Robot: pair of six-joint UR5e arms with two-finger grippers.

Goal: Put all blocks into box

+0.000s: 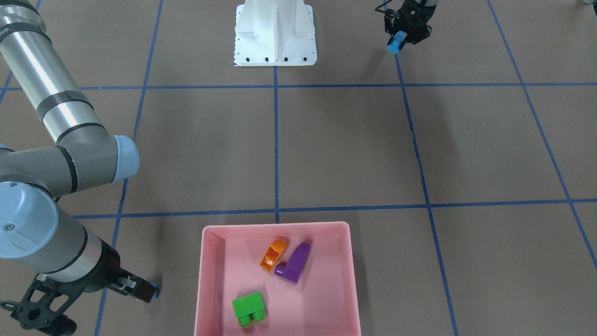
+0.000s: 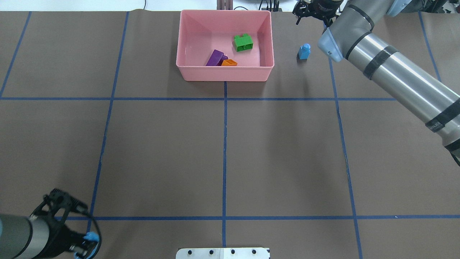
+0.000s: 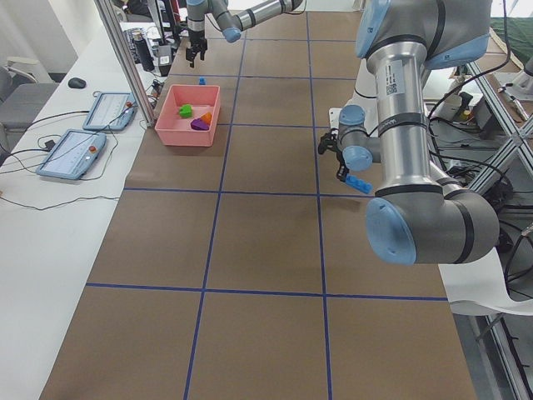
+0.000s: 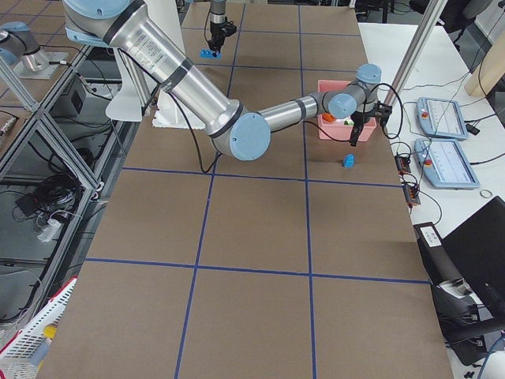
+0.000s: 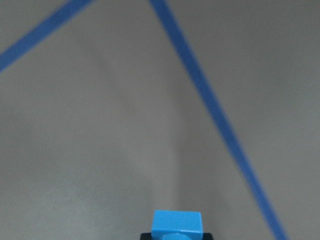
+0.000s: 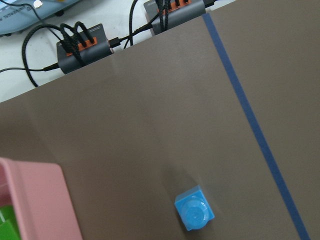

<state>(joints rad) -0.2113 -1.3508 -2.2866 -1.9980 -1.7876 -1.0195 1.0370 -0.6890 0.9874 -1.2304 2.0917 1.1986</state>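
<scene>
The pink box [image 2: 224,73] stands at the far middle of the table and holds the green block [image 2: 243,42], the purple block [image 2: 215,57] and the orange block [image 2: 229,63]. The small blue single-stud block [image 2: 304,51] stands upright on the table just right of the box; it also shows in the right wrist view [image 6: 195,214]. My right gripper [image 2: 312,8] hovers beyond it near the far edge, holds nothing and looks open. My left gripper [image 1: 402,38] is shut on the long blue block [image 1: 395,43], just above the table near my base.
The white robot base [image 1: 275,35] sits at the near middle. Cable hubs [image 6: 82,45] lie on the white bench past the far edge. Tablets [image 3: 108,108] lie beside the table. Blue tape lines cross the brown surface.
</scene>
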